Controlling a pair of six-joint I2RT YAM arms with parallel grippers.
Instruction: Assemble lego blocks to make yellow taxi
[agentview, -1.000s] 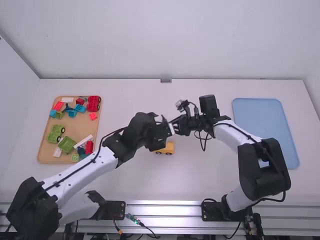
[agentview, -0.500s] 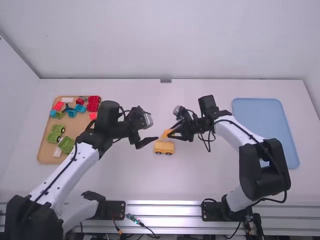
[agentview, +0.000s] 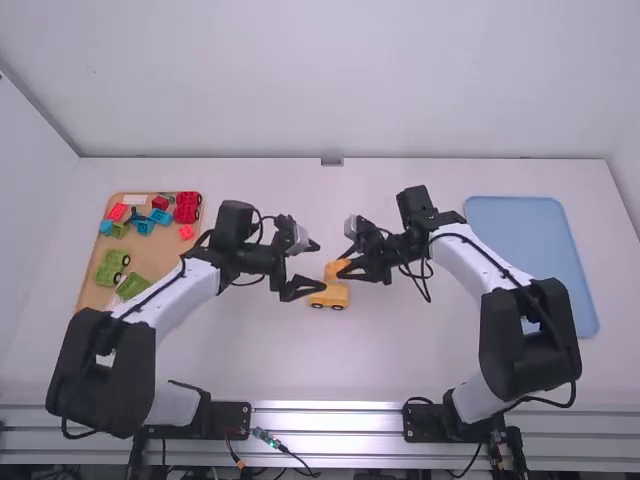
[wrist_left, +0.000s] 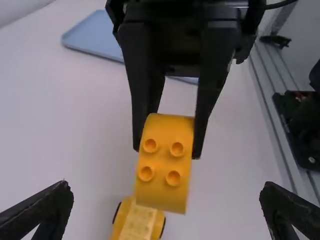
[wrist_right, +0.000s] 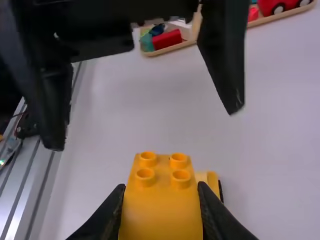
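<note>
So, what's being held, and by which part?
Right gripper pinches the yellow studded block by opposite sides, near one end; left gripper is open, empty.

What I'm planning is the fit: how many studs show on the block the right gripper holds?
4 studs on the yellow block: two nearer the right gripper, two farther away. Hidden sides may have more.

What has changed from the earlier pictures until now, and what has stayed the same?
The left gripper has drawn back leftward from the right gripper since the first picture, its fingers open. The right gripper keeps the yellow block it held half a second ago. The wheeled base stayed put.
</note>
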